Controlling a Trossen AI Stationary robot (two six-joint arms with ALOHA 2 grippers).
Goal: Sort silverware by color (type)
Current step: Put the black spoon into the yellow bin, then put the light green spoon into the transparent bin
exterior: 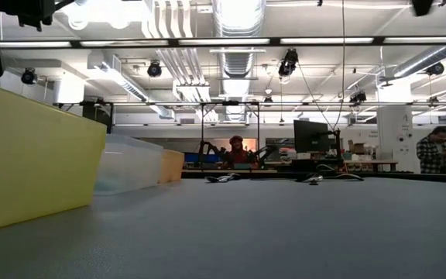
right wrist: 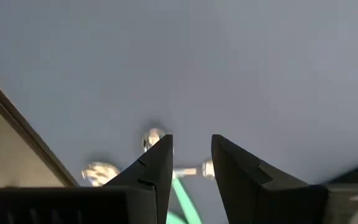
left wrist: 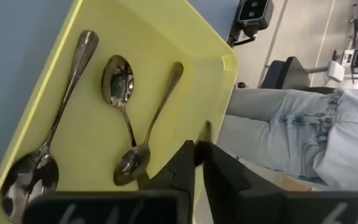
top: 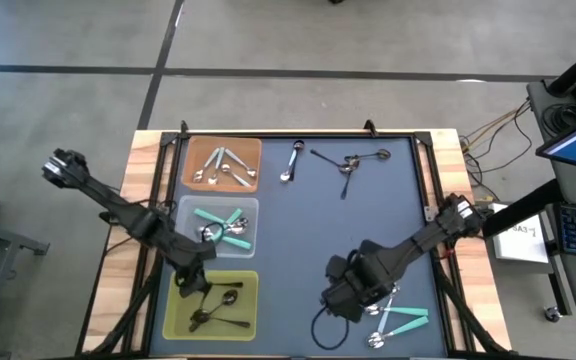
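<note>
At the left, the left gripper [top: 200, 283] is held over the yellow-green tray [top: 182, 318]; its fingers [left wrist: 182, 163] are nearly closed, with only a slit between them and a dark spoon gripped. Three dark spoons [left wrist: 126, 112] are counted in that tray, just beside the fingertips. Farther off, the clear tray [top: 252, 208] is seen with about three teal-handled spoons [top: 224, 225], and the orange tray [top: 196, 150] with about four silver spoons [top: 224, 167]. On the dark mat [top: 308, 230], one silver spoon [top: 292, 161] and about three dark loose spoons [top: 351, 164] lie at the far edge. At the near right, the right gripper [top: 340, 300] is held narrowly parted and empty, just above about three teal spoons [top: 400, 320].
</note>
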